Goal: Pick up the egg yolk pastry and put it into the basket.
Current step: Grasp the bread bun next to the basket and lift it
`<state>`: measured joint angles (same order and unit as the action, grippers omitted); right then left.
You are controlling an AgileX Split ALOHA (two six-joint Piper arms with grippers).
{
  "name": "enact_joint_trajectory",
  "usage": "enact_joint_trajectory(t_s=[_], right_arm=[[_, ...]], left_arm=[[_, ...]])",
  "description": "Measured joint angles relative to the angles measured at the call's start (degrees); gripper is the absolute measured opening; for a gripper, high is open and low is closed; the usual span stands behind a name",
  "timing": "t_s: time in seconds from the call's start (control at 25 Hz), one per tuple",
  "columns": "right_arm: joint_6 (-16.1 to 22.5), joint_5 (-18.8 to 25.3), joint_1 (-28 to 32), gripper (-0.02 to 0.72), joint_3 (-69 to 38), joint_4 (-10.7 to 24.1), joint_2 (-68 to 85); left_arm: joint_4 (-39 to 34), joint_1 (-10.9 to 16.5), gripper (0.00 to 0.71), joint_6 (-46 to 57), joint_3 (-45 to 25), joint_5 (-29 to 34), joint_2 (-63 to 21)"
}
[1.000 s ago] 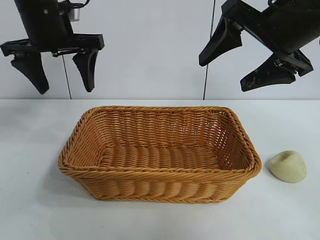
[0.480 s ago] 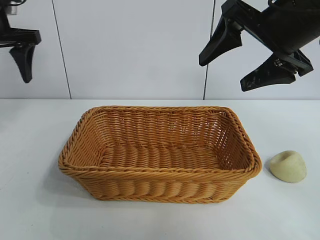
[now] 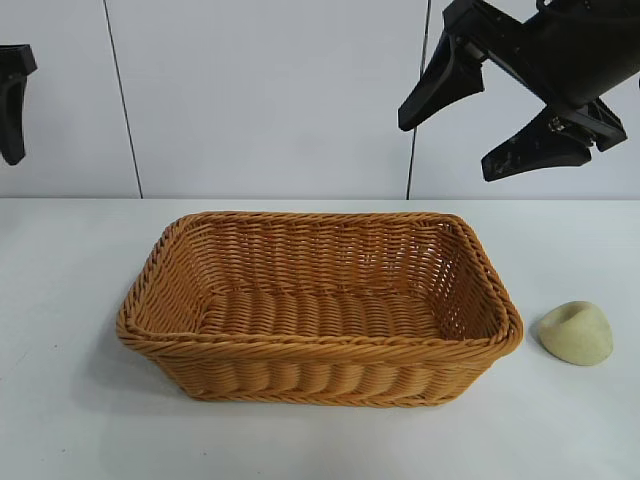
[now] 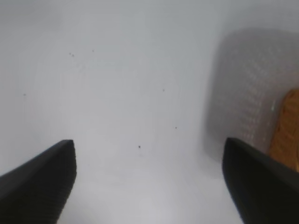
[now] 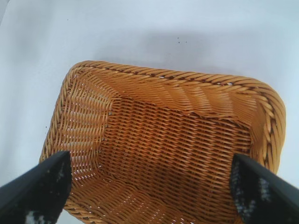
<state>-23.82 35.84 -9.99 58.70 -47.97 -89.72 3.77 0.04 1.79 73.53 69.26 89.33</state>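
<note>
The egg yolk pastry (image 3: 577, 333), a small pale yellow lump with a dent, lies on the white table just right of the basket (image 3: 320, 345). The orange-brown wicker basket stands mid-table and is empty. My right gripper (image 3: 470, 135) hangs open and empty high above the basket's right end; its wrist view looks down into the basket (image 5: 173, 140) and does not show the pastry. My left gripper (image 4: 149, 182) is open and empty, high at the far left; only one finger (image 3: 12, 100) shows at the exterior view's edge. A corner of the basket (image 4: 287, 130) shows in the left wrist view.
The white table (image 3: 80, 400) runs around the basket, with a white panelled wall (image 3: 270, 100) behind it. No other objects stand on the table.
My left gripper has swung far to the left, almost out of the exterior view. The right gripper, basket and pastry have not moved.
</note>
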Motion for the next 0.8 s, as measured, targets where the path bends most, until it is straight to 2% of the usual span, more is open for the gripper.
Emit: enact_joint_trajectory(t_s=[0.4, 0.6, 0.8], right_arm=[[0.00, 0.00, 0.00, 0.657, 0.00, 0.00, 0.00], [0.00, 0.00, 0.00, 0.657, 0.00, 0.00, 0.00], [0.00, 0.05, 0.00, 0.657, 0.00, 0.00, 0.00]], left_arm=[[-0.05, 0.00, 0.616, -0.22, -25.24, 0.02, -30.11], [-0.05, 0.00, 0.616, -0.22, -36.78, -5.87, -46.54], [-0.11, 0.00, 0.616, -0.22, -43.48, -8.54, -61.92]])
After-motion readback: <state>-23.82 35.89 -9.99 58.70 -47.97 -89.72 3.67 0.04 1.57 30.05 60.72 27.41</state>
